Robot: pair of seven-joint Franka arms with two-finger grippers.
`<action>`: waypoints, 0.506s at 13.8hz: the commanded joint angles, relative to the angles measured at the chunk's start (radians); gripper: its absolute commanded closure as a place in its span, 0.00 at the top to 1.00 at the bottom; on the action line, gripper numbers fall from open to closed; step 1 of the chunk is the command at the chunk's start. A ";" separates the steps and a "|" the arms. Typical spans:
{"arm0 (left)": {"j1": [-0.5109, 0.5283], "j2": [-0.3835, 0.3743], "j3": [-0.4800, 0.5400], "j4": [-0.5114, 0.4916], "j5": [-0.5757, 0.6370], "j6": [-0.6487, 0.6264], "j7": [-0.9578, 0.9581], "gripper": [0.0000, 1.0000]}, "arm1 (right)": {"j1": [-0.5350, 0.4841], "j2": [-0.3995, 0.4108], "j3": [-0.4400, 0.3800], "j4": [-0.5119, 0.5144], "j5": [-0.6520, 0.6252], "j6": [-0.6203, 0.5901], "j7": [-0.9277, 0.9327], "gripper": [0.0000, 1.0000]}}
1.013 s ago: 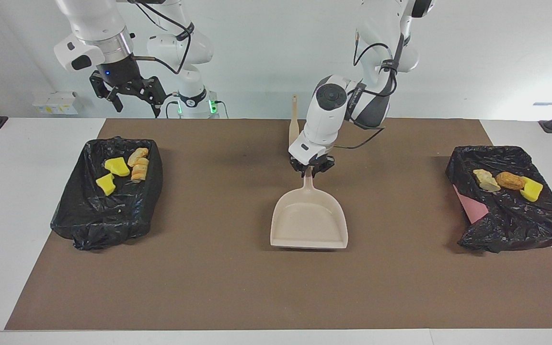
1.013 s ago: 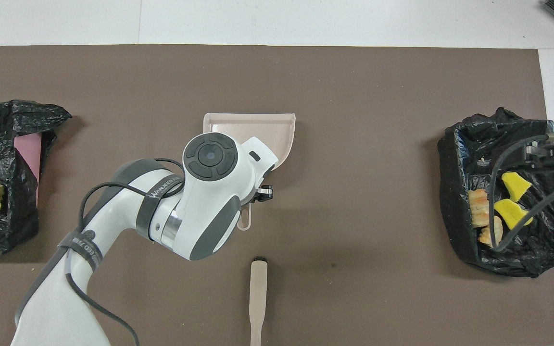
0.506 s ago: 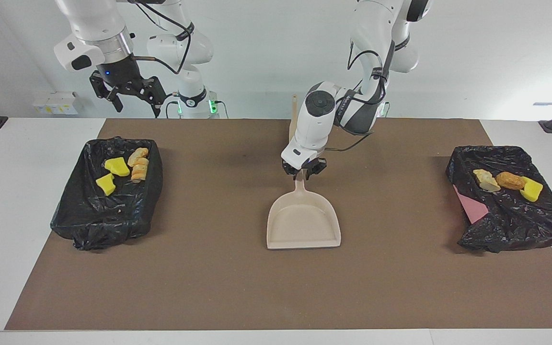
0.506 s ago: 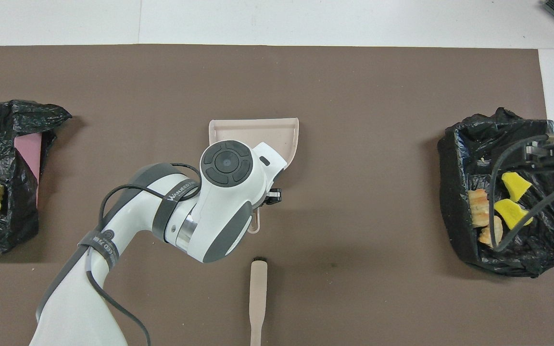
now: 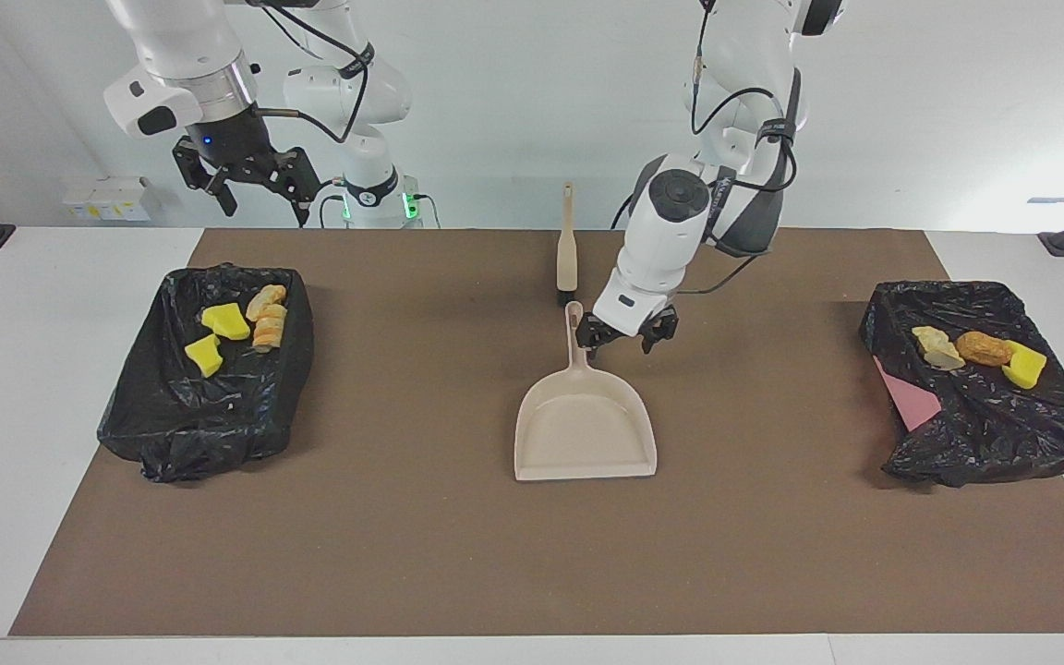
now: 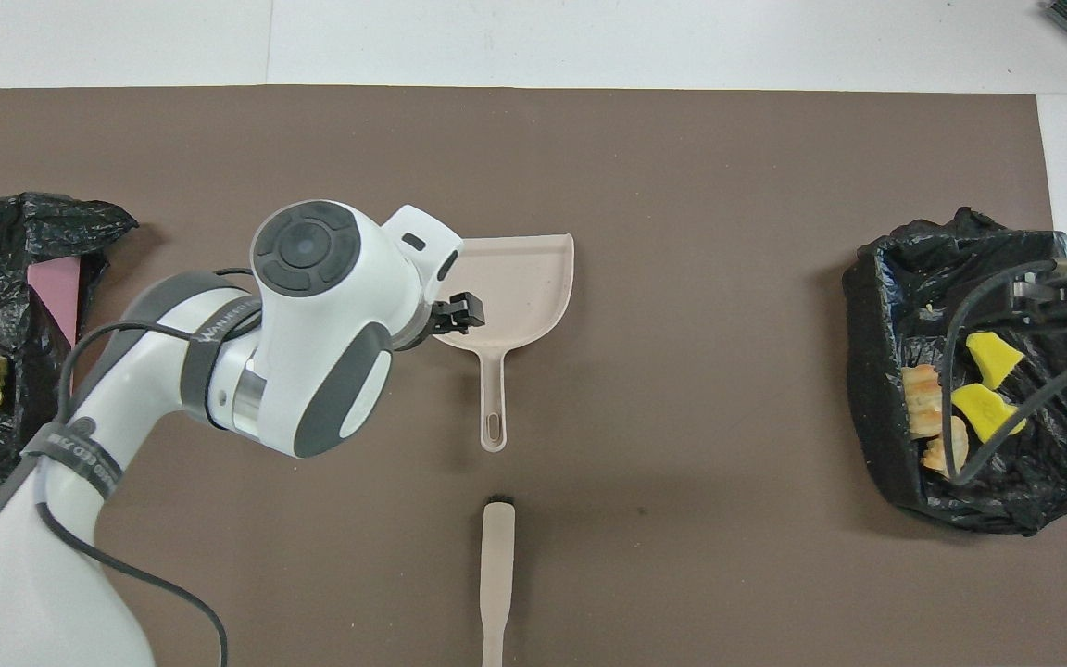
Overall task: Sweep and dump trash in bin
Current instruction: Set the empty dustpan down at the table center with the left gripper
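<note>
Dustpan (image 5: 585, 427) lies free beside the open, empty left claw (image 5: 627, 334).

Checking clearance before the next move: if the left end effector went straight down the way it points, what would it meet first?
Probably the brown mat beside the dustpan handle. The left end effector hangs open beside that handle, though depth is unclear.

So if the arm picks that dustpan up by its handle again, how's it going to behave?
The dustpan looks like thin moulded plastic, so probably stiff and light. Its wide tray sits well forward of the slim handle, so it may droop or twist in a narrow grip. Lying flat on the mat, it should slide rather than tip.
</note>
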 commanded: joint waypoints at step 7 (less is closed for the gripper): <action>0.296 -0.113 -0.005 0.057 -0.001 -0.161 0.434 1.00 | -0.011 0.001 0.005 0.010 -0.001 -0.014 -0.018 1.00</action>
